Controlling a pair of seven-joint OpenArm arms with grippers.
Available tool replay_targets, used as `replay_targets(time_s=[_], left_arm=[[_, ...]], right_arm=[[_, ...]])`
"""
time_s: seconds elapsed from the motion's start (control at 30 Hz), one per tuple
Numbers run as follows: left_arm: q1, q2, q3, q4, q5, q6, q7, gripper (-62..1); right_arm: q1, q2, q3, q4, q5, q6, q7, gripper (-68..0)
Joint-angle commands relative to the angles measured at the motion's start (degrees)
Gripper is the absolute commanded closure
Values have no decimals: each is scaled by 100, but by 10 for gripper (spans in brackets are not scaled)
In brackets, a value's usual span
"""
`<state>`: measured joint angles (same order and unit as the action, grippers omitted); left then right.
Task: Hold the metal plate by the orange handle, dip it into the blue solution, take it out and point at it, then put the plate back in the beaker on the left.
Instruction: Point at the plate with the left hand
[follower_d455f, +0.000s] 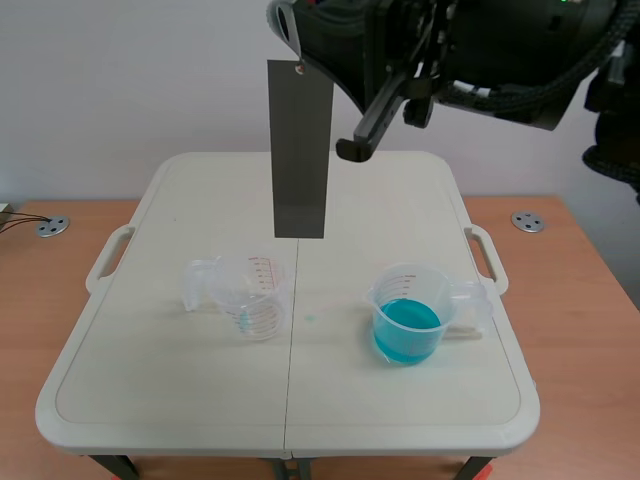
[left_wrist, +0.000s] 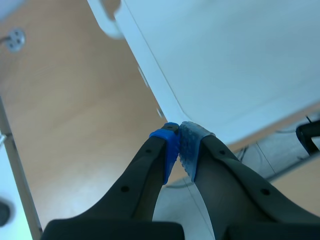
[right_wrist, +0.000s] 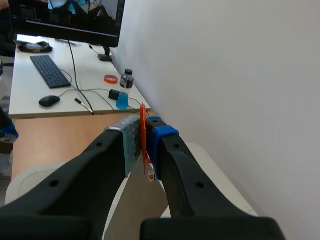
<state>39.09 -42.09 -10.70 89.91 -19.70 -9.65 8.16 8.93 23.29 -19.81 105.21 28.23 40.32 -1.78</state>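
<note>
The right tool is clamped on the thin orange handle and holds the metal plate high, so that it hangs upright in the air above the white folding desk, clear of both beakers. The left-hand beaker is transparent and carries red graduation marks too small to read. The right-hand beaker holds the blue solution and stands well apart from it. A small bluish spot lies on the desk between them. A raised black arm crosses the scene's upper right. The left tool is closed on nothing, its blue pads pressed together above the desk's edge. Two metal discs sit on the wooden top beside the desk. Beyond the right tool are a monitor, a keyboard, a mouse and a bottle of blue liquid, with no legible labels.
</note>
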Motion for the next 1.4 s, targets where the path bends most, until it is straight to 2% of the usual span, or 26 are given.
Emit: replay_targets(time_s=[0.0,0.3,0.37,0.5,0.63,0.77,1.07,1.27,1.37], left_arm=[[-127,-4,-70,87,-22,0,-61,-19],[-914,-4,-68,92,-22,-42,-68,-18],[-1091,-2,-59,92,-24,-232,-70,-18],[-1491,-2,138,92,-24,-844,-85,-18],[-1917,2,586,92,-24,-1401,-90,-18],[-2409,63,1211,92,-24,-1700,-105,-18],[-3574,549,2485,92,15,-1971,-57,-18],[-4009,938,3075,90,293,-2256,-57,-18],[-4151,1150,3329,79,503,-2295,-57,-18]], right_arm=[[-7,136,142,116,192,-7,83,-13],[-533,723,859,190,719,122,205,-13],[-656,815,1016,190,765,177,260,-13],[-896,935,1325,190,826,181,350,-13],[-1036,988,1567,188,824,240,407,-13],[-1117,988,1768,188,817,240,400,-13],[-1117,988,1869,181,800,240,286,-13],[-1117,988,1869,181,800,240,249,-13],[-1117,988,1869,181,802,240,227,-13]])
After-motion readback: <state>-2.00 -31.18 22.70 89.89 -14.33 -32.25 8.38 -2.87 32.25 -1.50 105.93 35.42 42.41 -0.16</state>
